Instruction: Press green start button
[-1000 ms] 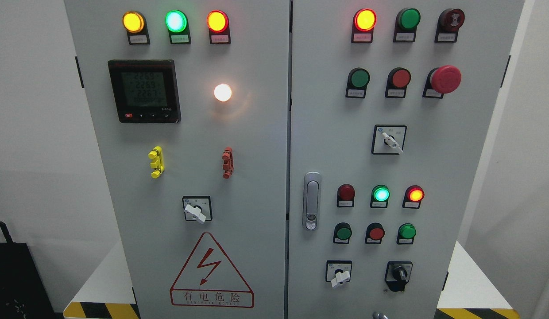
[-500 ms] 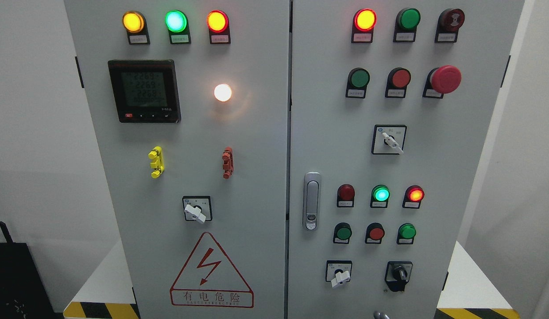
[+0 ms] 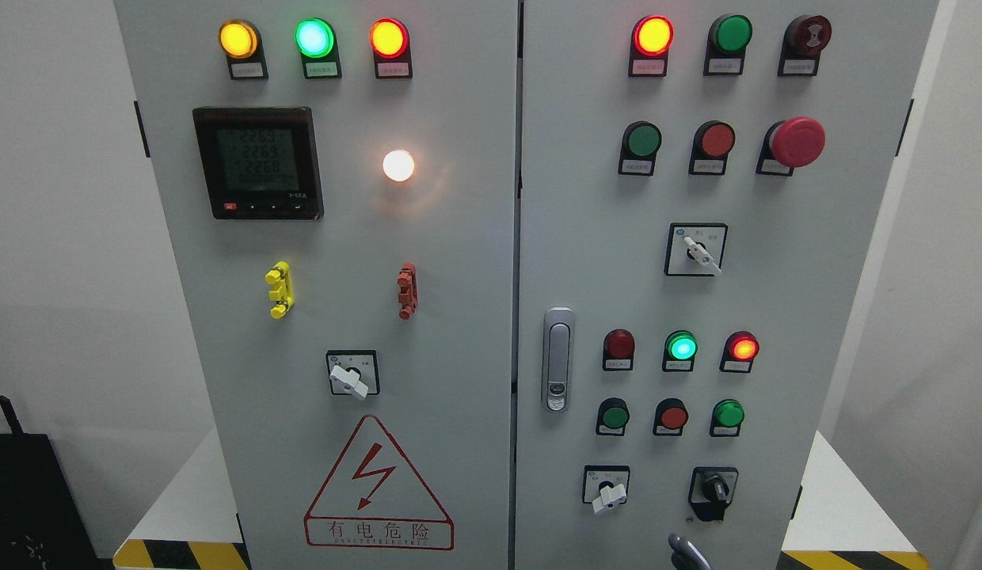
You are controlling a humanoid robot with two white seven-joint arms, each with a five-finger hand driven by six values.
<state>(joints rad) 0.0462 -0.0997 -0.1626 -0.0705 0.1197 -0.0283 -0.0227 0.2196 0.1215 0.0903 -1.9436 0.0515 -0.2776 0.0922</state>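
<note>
A grey control cabinet fills the head view, and its right door carries the push buttons. One dark green button sits in the upper row beside a red button. Two more green buttons flank a red one in the lower row. Only a small grey tip of my right hand shows at the bottom edge, below the black rotary switch and well under all the buttons. The left hand is out of view.
A red mushroom stop button sticks out at the upper right. White selector knobs and the door handle protrude from the panel. A lit green lamp glows above the lower buttons. The left door holds a meter and a warning triangle.
The grey tip of my right hand has risen a little higher into view at the bottom edge. The panel's lamps and switches look the same.
</note>
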